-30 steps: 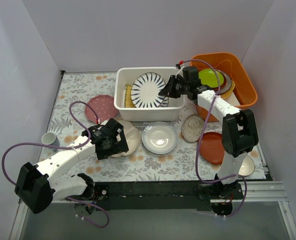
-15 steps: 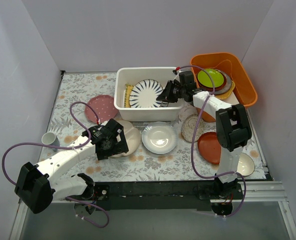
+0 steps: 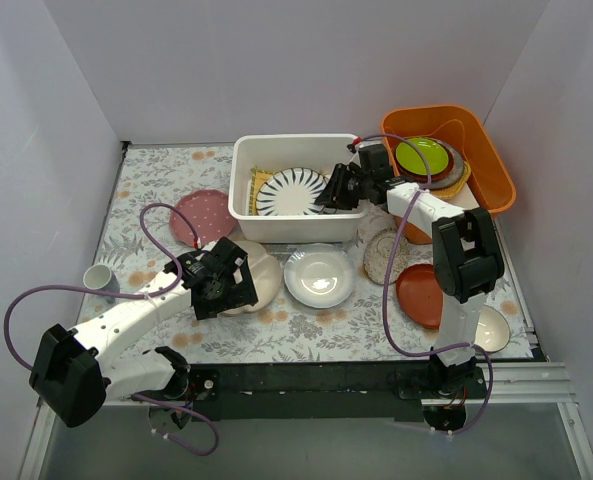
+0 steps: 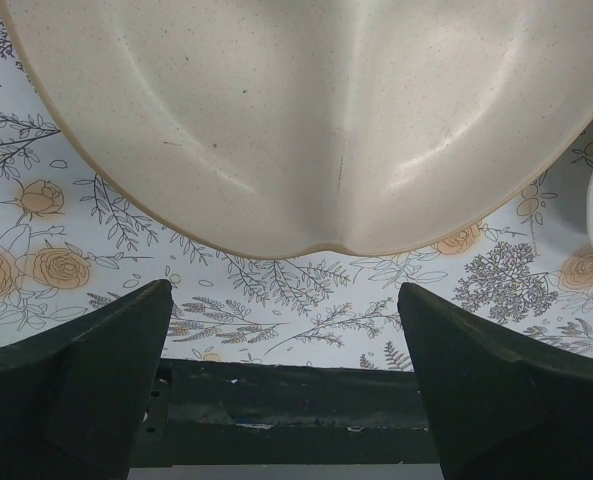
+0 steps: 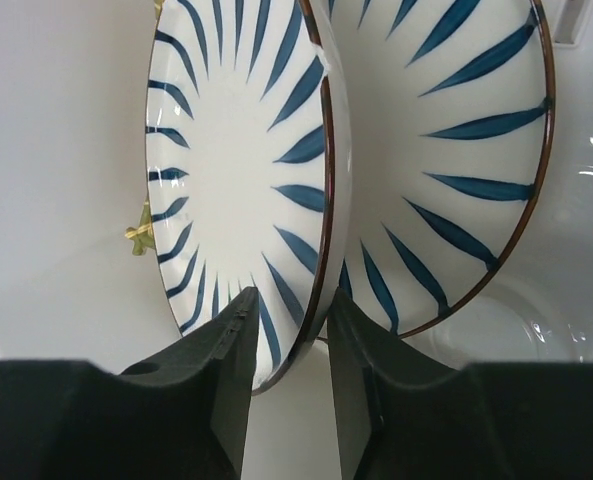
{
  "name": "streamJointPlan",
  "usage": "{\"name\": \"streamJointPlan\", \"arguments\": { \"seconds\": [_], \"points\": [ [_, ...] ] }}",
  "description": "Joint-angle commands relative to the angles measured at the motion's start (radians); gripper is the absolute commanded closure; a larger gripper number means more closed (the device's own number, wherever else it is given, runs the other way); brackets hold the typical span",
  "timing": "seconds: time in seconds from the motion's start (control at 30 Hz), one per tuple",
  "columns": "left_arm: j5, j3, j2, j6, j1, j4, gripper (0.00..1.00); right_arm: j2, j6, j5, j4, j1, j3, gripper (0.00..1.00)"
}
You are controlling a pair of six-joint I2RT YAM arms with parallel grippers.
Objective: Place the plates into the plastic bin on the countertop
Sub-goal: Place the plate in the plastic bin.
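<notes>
My right gripper (image 5: 289, 300) stands parted, fingers straddling the rim of a striped plate (image 5: 236, 180) inside the plastic bin (image 3: 244, 165) at the countertop's (image 3: 151, 175) far edge; my left gripper (image 4: 284, 292) gapes wide beside the cream plate (image 4: 306, 120)

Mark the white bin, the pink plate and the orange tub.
white bin (image 3: 296, 228): top view, front wall
pink plate (image 3: 211, 212): top view, plate centre
orange tub (image 3: 486, 160): top view, right inner wall
</notes>
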Motion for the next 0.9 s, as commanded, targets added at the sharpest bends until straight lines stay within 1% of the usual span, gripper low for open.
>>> {"name": "streamJointPlan", "arguments": {
  "seconds": [0.0, 0.03, 0.13, 0.23, 0.3, 0.33, 0.47, 0.5, 0.53, 0.63, 0.73, 0.8, 0.87],
  "points": [
    [0.006, -0.001, -0.03, 0.009, 0.003, 0.0, 0.04, -0.01, -0.027, -0.031, -0.015, 0.0, 0.018, 0.58],
    [0.008, -0.001, -0.032, 0.009, 0.003, 0.001, 0.04, -0.005, -0.032, -0.036, -0.054, 0.0, 0.027, 0.57],
    [0.009, -0.001, -0.032, 0.011, 0.003, 0.003, 0.04, -0.004, -0.043, -0.051, -0.068, 0.0, 0.02, 0.53],
    [0.017, -0.001, -0.035, 0.014, 0.003, 0.006, 0.04, -0.017, -0.062, -0.051, -0.082, 0.0, 0.006, 0.4],
    [0.015, -0.001, -0.039, 0.015, 0.003, 0.007, 0.04, -0.031, -0.073, -0.038, -0.094, -0.001, 0.002, 0.36],
    [0.015, -0.002, -0.041, 0.015, 0.003, 0.006, 0.03, -0.037, -0.085, -0.032, -0.097, 0.0, 0.003, 0.24],
    [0.015, -0.001, -0.044, 0.014, 0.003, 0.007, 0.04, -0.08, -0.125, 0.031, -0.155, 0.0, 0.024, 0.21],
    [0.017, -0.001, -0.044, 0.015, 0.003, 0.009, 0.04, -0.085, -0.133, 0.044, -0.164, -0.001, 0.041, 0.18],
    [0.015, 0.001, -0.044, 0.014, 0.005, 0.007, 0.04, -0.097, -0.144, 0.053, -0.178, 0.0, 0.047, 0.02],
    [0.017, 0.001, -0.049, 0.015, 0.003, 0.007, 0.03, -0.126, -0.18, 0.113, -0.223, 0.0, 0.075, 0.02],
    [0.018, -0.001, -0.055, 0.015, 0.003, 0.009, 0.03, -0.186, -0.219, 0.159, -0.227, 0.0, 0.071, 0.02],
    [0.022, 0.001, -0.058, 0.015, 0.003, 0.011, 0.03, -0.234, -0.248, 0.163, -0.194, 0.002, 0.049, 0.02],
    [0.023, -0.001, -0.056, 0.017, 0.003, 0.012, 0.03, -0.318, -0.257, 0.154, -0.119, 0.0, -0.003, 0.02]
  ]
}}
